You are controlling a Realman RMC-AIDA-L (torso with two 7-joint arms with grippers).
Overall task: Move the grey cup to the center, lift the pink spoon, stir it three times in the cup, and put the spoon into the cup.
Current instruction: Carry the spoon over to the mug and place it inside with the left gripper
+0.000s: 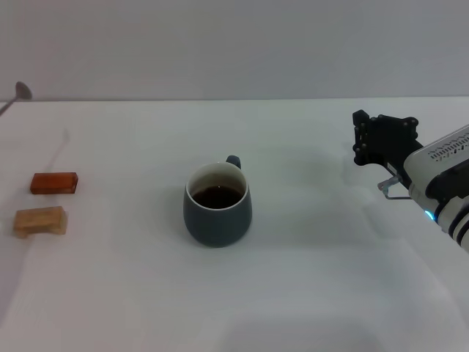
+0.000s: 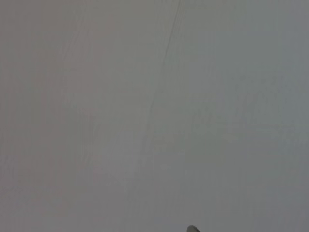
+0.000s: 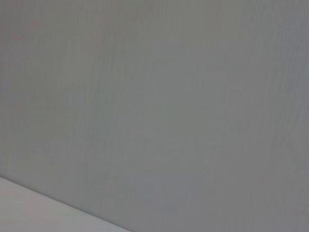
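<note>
Sitting mid-table with dark liquid inside, the cup looks placed already, well apart from the right hand, whose grip I cannot tell, so stirring with the spoon, seemingly raised at the far left edge, is coming next.

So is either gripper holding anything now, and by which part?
Most likely the left one, holding the spoon by its handle. The pink spoon shows only its bowl end at the left edge; the left gripper is out of view. The right gripper shows nothing in it.
</note>
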